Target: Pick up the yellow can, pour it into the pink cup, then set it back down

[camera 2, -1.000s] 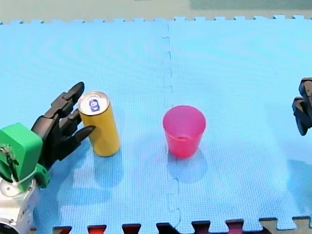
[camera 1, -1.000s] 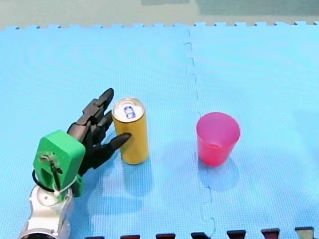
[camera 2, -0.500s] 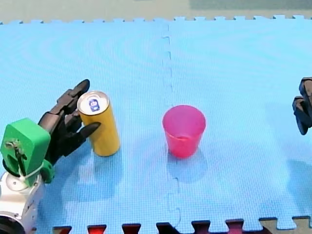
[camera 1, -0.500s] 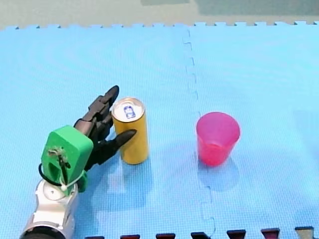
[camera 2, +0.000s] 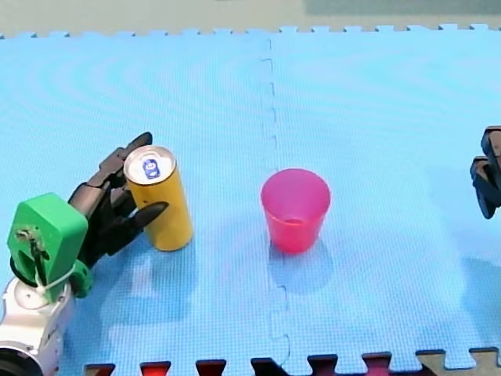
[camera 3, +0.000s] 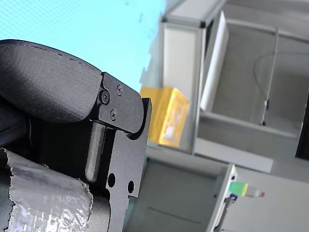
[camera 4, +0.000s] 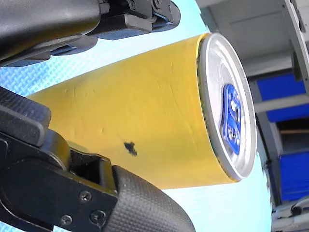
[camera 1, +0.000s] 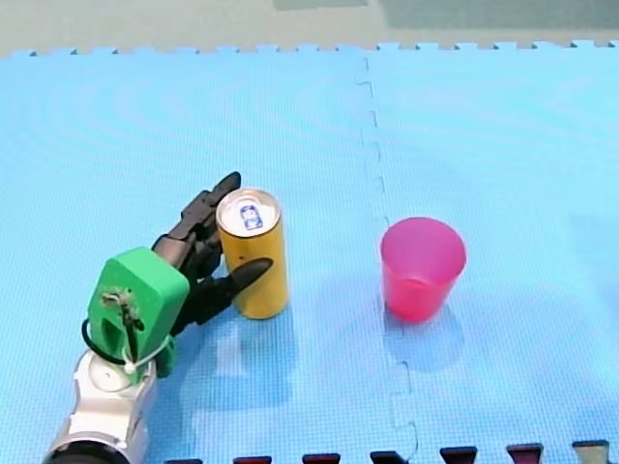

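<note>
Black and jointed, the left hand (camera 1: pixel 196 269) reaches up from the near left corner of the blue foam mat (camera 1: pixel 503 135), with a green block (camera 1: pixel 135 298) on its wrist. It is partly open and cupped around the yellow can (camera 1: pixel 253 261). The thumb (camera 1: pixel 237 278) lies across the can's near side and the other fingers (camera 1: pixel 208 205) extend behind it near the rim. In the second wrist view a thin strip of mat shows between those fingers (camera 4: pixel 130 14) and the can's wall, so the grip is not closed. The can stands upright on the mat's left tile, toward the near edge. Its silver lid (camera 1: pixel 250 210) carries a blue pull tab.

Well apart to the can's right, the pink cup (camera 1: pixel 423 268) stands upright on the seam between the two tiles, mostly on the right one. Its open mouth shows a pink inner wall.

The right hand (camera 2: pixel 488 182) is at the mat's right edge, and I cannot tell how it is set.
</note>
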You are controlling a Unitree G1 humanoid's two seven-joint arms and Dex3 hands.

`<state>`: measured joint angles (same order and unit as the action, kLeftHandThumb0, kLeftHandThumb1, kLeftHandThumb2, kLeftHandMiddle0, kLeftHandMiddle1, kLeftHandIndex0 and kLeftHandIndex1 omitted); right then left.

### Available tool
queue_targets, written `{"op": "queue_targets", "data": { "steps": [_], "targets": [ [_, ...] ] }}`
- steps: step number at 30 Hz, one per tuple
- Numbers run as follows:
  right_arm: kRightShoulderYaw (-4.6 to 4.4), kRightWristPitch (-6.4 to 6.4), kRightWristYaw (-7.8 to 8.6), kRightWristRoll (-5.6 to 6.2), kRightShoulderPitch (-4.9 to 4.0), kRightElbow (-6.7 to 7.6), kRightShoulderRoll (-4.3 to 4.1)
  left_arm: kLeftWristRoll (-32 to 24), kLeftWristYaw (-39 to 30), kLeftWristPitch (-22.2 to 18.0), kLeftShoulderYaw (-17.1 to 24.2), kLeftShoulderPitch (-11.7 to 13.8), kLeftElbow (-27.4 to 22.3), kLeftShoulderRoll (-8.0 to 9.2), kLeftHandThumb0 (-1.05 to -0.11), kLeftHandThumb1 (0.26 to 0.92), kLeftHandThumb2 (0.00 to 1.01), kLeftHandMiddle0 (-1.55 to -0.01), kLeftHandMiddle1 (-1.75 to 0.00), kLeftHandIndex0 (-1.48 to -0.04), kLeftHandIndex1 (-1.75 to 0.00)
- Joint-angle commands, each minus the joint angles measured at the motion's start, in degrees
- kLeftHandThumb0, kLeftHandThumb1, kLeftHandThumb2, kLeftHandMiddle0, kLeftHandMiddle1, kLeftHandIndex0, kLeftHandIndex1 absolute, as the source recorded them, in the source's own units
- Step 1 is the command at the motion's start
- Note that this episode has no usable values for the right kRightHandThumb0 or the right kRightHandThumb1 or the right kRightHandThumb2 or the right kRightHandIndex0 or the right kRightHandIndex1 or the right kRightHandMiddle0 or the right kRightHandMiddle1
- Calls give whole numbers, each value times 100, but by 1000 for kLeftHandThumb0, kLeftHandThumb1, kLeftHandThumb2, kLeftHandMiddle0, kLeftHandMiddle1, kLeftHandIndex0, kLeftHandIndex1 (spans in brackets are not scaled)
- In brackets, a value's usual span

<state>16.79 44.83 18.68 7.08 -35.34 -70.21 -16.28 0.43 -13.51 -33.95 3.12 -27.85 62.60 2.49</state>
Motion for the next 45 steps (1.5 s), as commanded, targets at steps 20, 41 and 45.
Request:
{"op": "queue_targets", "data": {
  "steps": [20, 41, 45],
  "targets": [
    [39, 11, 79, 69, 58, 6, -63, -343, -632, 496, 117, -42, -82, -50, -1039, 908, 0, -222, -7, -204, -5],
    [77, 13, 191, 144, 101, 52, -31, -356, -696, 592, 194, -225, 171, 0, -1047, 921, 23, -284, -24, -259, -13],
    [73, 12, 178, 141, 105, 62, -19, -28, -271, 518, 36, -242, 191, 55, -1015, 901, 9, -420, -62, -375, -39]
  ]
}}
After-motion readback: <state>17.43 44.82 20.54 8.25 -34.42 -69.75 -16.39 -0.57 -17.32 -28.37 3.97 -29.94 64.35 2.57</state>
